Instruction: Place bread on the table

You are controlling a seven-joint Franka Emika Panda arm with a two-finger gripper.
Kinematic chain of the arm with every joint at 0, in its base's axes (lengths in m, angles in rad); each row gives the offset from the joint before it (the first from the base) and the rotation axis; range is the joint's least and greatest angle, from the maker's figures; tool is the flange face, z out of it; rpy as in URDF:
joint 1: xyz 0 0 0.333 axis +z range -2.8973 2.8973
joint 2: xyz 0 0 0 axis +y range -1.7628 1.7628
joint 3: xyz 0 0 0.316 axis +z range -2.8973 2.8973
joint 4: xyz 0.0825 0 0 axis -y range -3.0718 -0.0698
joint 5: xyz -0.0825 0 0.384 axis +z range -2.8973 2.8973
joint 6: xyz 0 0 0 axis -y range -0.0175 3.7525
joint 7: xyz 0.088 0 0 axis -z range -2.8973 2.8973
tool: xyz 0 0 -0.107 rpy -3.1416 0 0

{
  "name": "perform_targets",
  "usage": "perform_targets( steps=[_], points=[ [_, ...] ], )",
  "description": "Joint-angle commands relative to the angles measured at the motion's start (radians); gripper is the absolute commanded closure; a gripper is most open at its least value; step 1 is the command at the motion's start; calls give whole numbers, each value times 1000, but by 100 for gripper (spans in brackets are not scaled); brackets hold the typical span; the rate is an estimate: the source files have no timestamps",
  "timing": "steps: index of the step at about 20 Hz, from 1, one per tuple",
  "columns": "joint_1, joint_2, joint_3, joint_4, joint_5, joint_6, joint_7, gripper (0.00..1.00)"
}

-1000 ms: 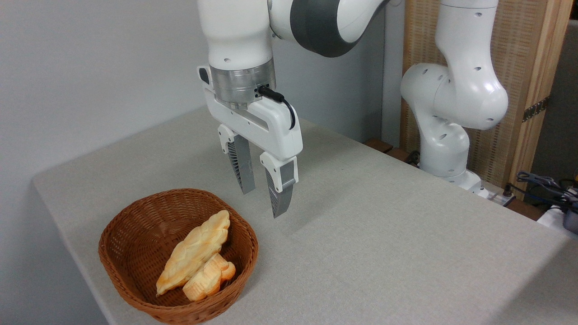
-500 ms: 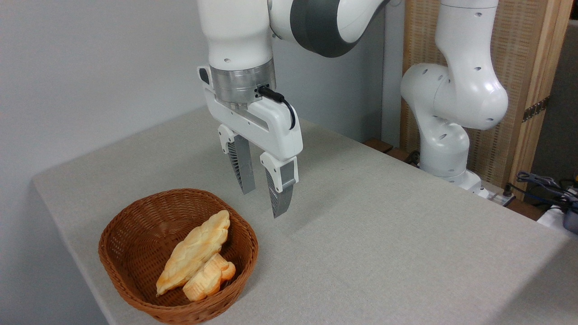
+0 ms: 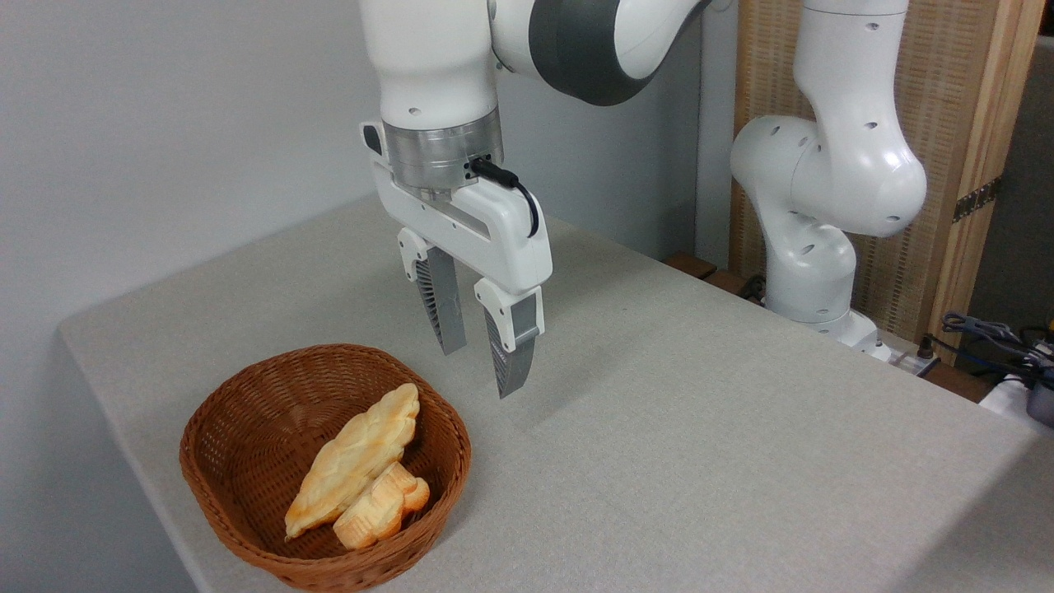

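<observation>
The wicker basket (image 3: 247, 511) sits at the counter's (image 3: 700, 461) near left corner. In it the bread (image 3: 380, 511) lies against the basket's near-right wall, touching the long pastry (image 3: 354, 461), its long axis running toward the far right. The claw (image 3: 480, 372), released and empty, hangs above the basket's far-right rim; the bread lies down-left of it.

The counter (image 3: 675, 445) is a light grey-beige top with a fine fabric-like texture and a rounded corner at the left. A brown wicker basket (image 3: 247, 461) sits directly on it near the front left edge.
</observation>
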Motion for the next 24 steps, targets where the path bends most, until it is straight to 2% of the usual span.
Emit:
perform_targets(
  steps=[1, 17, 24],
  points=[
    [-7, -2, 11, 6, -13, -22, 0, 0],
    [-7, 4, 9, 8, -10, -4, 0, 0],
    [-7, 32, 9, 8, 10, 185, 0, 0]
  ],
)
